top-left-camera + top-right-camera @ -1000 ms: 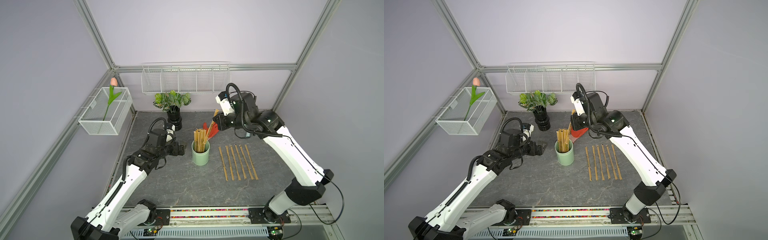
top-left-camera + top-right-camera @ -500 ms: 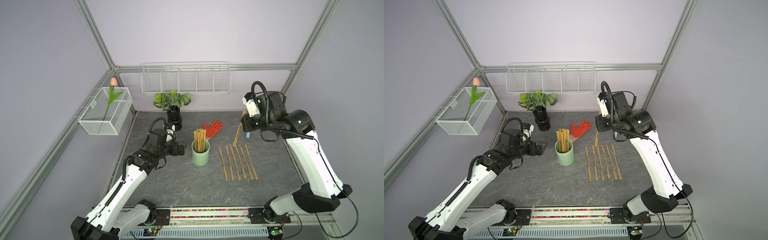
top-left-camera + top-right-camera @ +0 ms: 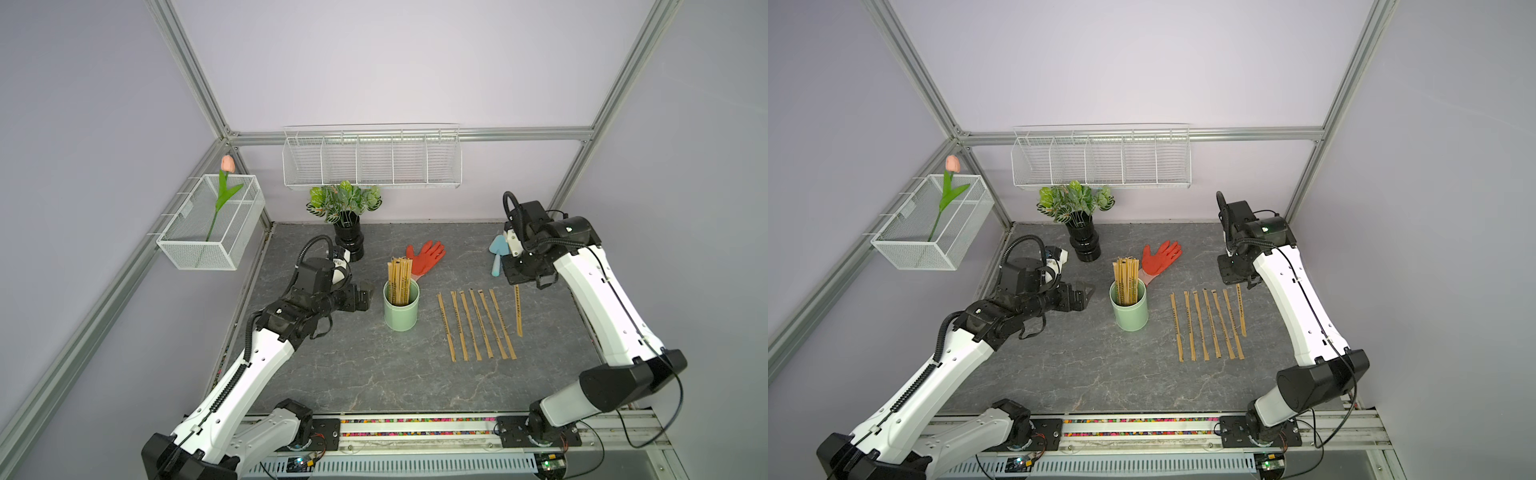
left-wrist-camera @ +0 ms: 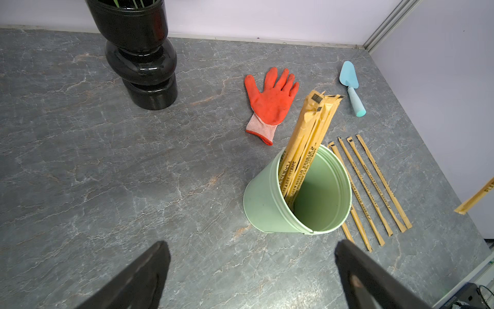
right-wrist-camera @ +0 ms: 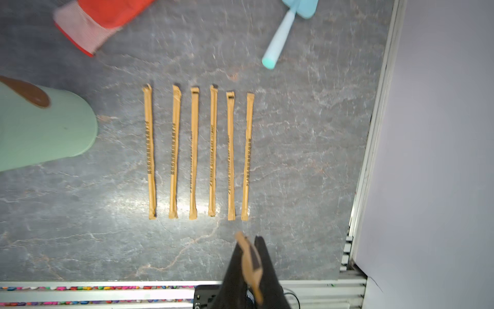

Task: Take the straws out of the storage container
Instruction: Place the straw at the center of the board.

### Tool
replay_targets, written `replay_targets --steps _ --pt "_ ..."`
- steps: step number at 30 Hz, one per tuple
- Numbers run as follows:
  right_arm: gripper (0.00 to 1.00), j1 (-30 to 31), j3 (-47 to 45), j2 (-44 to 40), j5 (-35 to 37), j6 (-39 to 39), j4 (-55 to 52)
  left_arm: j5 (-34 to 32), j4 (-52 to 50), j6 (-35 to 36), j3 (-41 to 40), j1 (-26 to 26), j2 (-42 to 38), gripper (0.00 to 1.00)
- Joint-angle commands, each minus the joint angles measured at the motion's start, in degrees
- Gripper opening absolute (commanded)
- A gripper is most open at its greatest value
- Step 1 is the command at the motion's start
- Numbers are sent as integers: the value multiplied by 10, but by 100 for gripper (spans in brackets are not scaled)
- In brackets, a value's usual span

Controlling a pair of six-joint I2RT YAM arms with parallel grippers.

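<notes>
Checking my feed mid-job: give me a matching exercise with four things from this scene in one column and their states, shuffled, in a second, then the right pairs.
Column one
1. left gripper
2. right gripper
3. storage container
4. six straws in a row

Column two
A. lying flat on the table, side by side
B. fingers shut on a single straw
C. upright, with a bunch of straws standing in it
D. fingers open, nothing between them

Pairs: 1-D, 2-B, 3-C, 4-A
</notes>
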Motion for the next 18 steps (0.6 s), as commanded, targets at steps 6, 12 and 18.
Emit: replay_targets --steps 6,12,18 --pt "9 -32 -38 86 26 -8 -44 0 -8 3 7 -3 -2 100" --pt "9 -46 -41 150 11 -5 -44 -2 -8 4 7 -3 -3 100" --pt "10 -57 -57 192 3 -4 -24 0 -8 4 7 -3 -3 100"
